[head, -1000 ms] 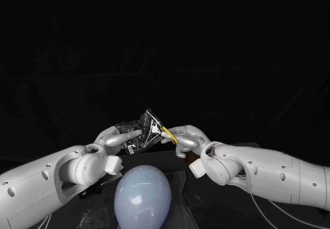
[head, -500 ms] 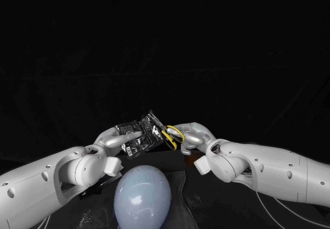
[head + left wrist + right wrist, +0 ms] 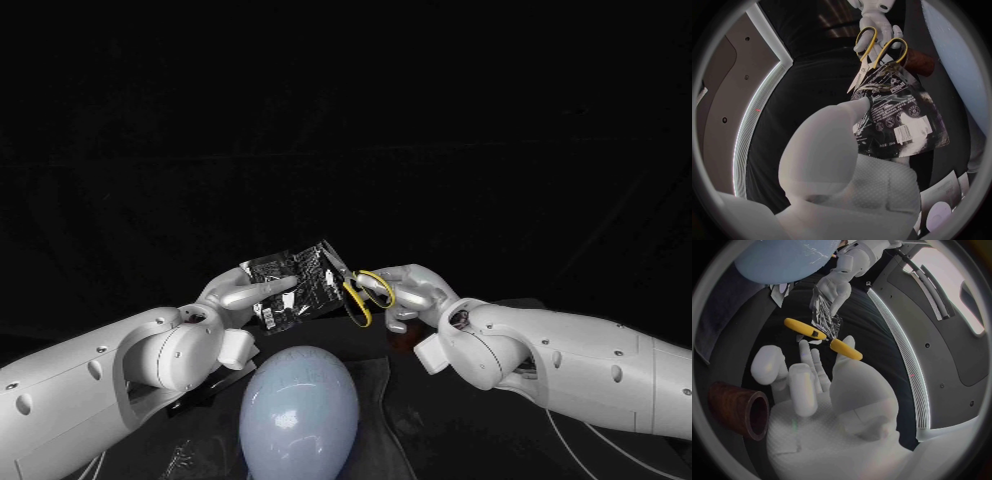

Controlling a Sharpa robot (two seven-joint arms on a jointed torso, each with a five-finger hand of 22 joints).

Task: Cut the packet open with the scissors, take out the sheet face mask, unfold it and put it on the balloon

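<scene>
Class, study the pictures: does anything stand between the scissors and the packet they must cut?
Nothing visible does. The right hand holds the scissors with their blades at the packet's edge, and the left hand holds the packet up to them.

We see the left arm (image 3: 116, 370) and right arm (image 3: 577, 355) coming in bent from the near left and near right, both hands raised close together at centre, left hand (image 3: 248, 288) pinching the packet (image 3: 296, 285), right hand (image 3: 408, 290) holding the scissors (image 3: 358, 292) by the yellow handles.
</scene>
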